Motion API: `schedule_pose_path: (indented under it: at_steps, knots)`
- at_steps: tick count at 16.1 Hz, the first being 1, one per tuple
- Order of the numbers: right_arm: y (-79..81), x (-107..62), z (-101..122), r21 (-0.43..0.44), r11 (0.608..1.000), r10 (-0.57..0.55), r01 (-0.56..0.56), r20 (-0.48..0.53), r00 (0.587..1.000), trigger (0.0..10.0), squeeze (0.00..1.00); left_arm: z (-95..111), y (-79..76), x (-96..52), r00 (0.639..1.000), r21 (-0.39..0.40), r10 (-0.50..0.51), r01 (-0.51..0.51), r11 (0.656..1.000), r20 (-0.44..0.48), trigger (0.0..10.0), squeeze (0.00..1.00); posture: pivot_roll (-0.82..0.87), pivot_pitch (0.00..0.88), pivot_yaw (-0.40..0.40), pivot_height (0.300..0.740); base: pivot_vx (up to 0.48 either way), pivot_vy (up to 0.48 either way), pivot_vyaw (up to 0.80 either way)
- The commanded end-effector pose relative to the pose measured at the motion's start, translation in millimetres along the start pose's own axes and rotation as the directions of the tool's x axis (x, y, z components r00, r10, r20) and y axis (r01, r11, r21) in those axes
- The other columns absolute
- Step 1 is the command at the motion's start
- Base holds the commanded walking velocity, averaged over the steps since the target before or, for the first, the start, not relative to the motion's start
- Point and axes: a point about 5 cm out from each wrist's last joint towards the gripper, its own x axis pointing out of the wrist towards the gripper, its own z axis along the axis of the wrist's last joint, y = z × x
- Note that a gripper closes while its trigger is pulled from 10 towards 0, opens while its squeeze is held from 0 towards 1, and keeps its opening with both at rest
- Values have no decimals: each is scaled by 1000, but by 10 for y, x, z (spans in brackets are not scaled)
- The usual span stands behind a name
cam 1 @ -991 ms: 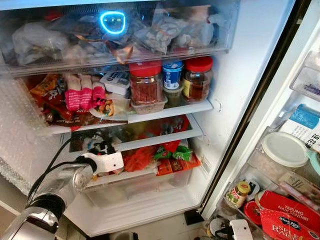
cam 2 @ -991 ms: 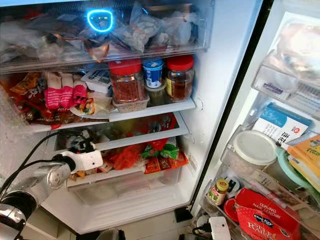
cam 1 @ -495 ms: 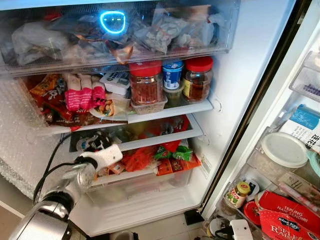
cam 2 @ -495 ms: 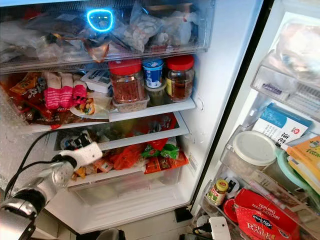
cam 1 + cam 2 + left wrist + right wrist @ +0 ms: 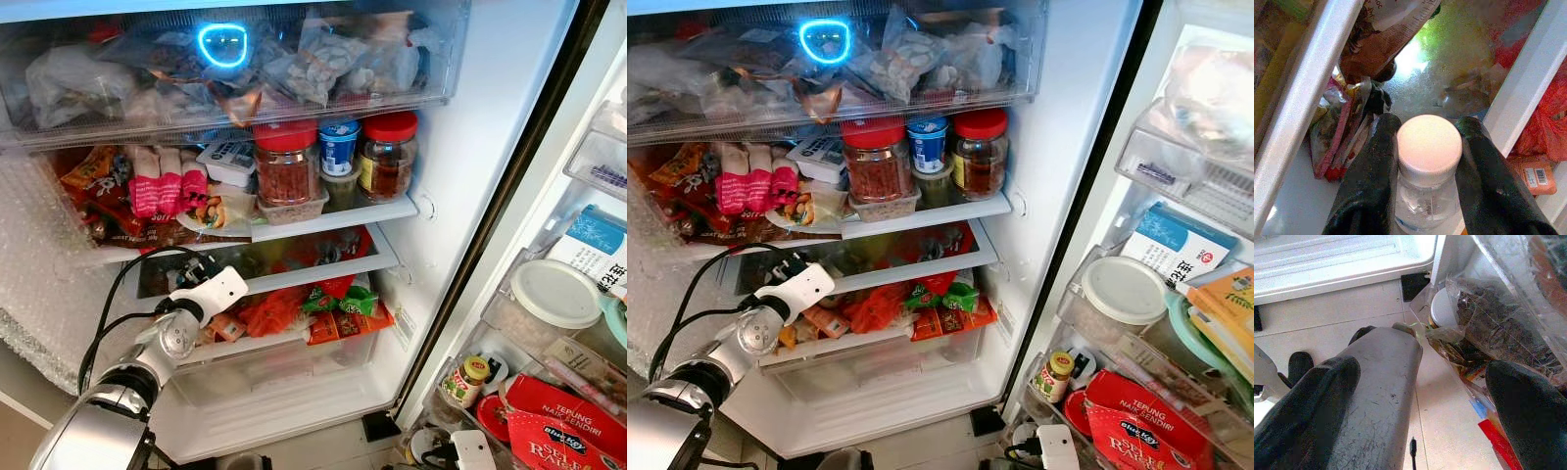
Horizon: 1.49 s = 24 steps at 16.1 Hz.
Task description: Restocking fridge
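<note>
Capped bottle (image 5: 1429, 171) in left pincer (image 5: 1425, 161)

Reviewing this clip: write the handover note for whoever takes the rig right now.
Left gripper: shut on a clear bottle with a white cap, reaching into the fridge's lower shelf, above the packets.
Right gripper: open, hanging idle over the floor by the door bins.
Done: bottle carried to the shelf.
Left: set it down, release, withdraw.
</note>
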Motion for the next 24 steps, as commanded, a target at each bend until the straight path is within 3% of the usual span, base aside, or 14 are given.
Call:
schedule_pose_path:
  at_steps: [1,6,10,16,21,24]
  knots:
    - [9,-6,-59,6,1000,3,-3,-25,1000,10000,0,-73,-142,-45,996,-7,-80,80,997,-35,10000,0,20,0,-31,651,0,0,0]
    - [16,-5,-64,4,1000,6,-6,-26,1000,10000,0,-98,-169,-67,993,57,-113,115,992,-29,10000,0,21,0,-28,651,0,0,0]
    - [20,-4,-63,5,1000,7,-6,-24,1000,10000,0,-162,-268,-118,981,152,-186,191,970,-47,10000,0,21,0,-28,651,248,0,0]
    - [16,-4,-60,6,1000,7,-7,-26,1000,10000,0,-237,-218,-128,985,215,-148,165,962,-93,10000,0,21,0,-30,651,278,0,0]
    - [15,-4,-57,4,1000,8,-8,-24,1000,10000,0,-214,-304,-153,974,283,-219,226,932,-57,10000,0,18,0,-30,651,118,0,0]
    - [17,-5,-58,3,1000,10,-10,-23,1000,10000,0,-316,-321,-204,966,339,-238,258,905,-100,10000,0,19,0,-28,651,0,0,0]
